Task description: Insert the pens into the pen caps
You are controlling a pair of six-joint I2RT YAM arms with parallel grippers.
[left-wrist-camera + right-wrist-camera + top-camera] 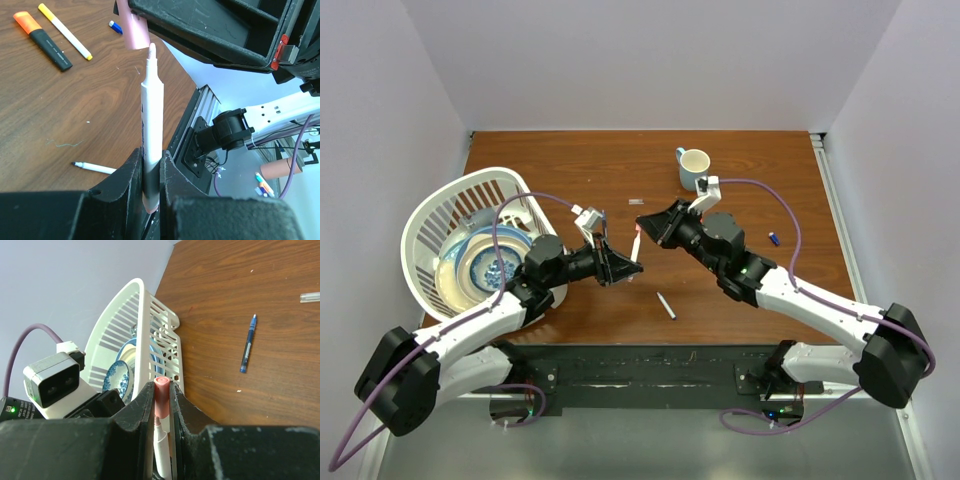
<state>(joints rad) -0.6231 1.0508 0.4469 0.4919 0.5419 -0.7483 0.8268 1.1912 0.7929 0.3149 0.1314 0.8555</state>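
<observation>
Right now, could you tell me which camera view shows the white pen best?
The left wrist view: the white pen runs from the left fingers to its tip near the pink cap. Top view shows a sliver; right wrist only its barrel below the cap.

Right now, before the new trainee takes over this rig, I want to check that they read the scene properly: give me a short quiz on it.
1. True or false: the left gripper is shut on the white pen.
2. What is the right gripper shut on? A a spoon; B the pink cap; C a sponge.
3. Fill in: the black highlighter lying on the table has a ___ end.
Key: 1 true; 2 B; 3 orange.
</observation>
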